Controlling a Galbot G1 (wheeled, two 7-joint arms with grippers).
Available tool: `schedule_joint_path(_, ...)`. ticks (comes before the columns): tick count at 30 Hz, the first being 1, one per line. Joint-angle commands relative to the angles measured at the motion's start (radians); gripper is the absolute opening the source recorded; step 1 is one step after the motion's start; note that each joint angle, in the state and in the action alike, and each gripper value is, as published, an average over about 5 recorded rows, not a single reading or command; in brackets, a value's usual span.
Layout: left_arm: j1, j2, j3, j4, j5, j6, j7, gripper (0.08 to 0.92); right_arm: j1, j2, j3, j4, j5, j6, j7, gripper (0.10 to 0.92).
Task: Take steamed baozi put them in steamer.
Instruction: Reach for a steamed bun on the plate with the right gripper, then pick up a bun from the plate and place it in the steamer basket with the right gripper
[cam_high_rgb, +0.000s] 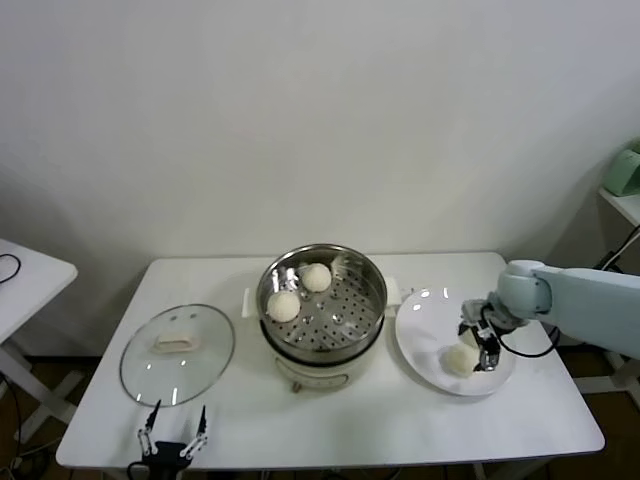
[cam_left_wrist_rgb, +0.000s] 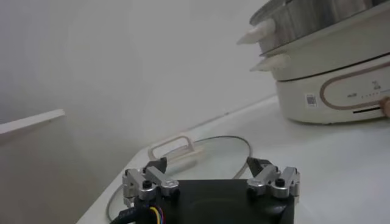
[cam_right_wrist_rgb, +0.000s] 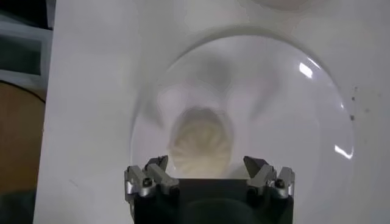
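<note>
One baozi (cam_right_wrist_rgb: 201, 143) is seen on the white plate (cam_right_wrist_rgb: 292, 103), directly below the right gripper (cam_right_wrist_rgb: 207, 173), whose open jaws straddle it; the steamer (cam_high_rgb: 322, 300) lies toward the robot's left.

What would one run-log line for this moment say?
right gripper: open over plate bun | steamer: two buns | left gripper: open, parked by lid
</note>
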Motion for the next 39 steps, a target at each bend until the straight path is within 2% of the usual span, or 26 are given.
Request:
schedule_joint_path(1,0.001,0.003,-0.001,0.001,0.003,0.0,0.0,0.823,-0.087,-0.013,0.067,-0.025,-0.031,-0.005,0.015,0.823)
schedule_joint_path(8,-0.001,0.004,-0.003,0.003,0.003,0.0,0.0,0.823,-0.085,-0.01,0.069,-0.022,-0.038,-0.01,0.017,0.809)
schedule_joint_path(15,0.0,0.003,-0.003,0.005,0.005,-0.002,-0.001,0.823,-0.078,-0.006,0.063,-0.029,-0.046,-0.005,0.007,0.639)
schedule_joint_path(19,0.001,0.003,-0.005,0.003,0.004,-0.003,-0.001,0.823,-0.069,-0.007,0.072,-0.029,-0.049,0.001,0.001,0.581)
schedule_joint_path(24,0.004,0.002,-0.006,-0.002,0.006,-0.002,-0.002,0.823,0.051,-0.018,0.025,0.007,-0.021,0.037,-0.026,0.569)
schedule_joint_path(29,0.009,0.002,-0.007,-0.003,0.01,-0.004,-0.003,0.823,0.414,-0.003,-0.204,0.092,0.062,0.139,-0.096,0.568)
schedule_joint_path(34,0.01,0.001,-0.007,-0.001,0.014,-0.005,-0.005,0.823,0.697,0.073,-0.31,0.112,0.145,0.244,-0.168,0.568)
schedule_joint_path(39,0.01,-0.001,-0.006,-0.003,0.015,-0.006,-0.006,0.823,0.823,0.166,-0.28,0.153,0.237,0.313,-0.206,0.575)
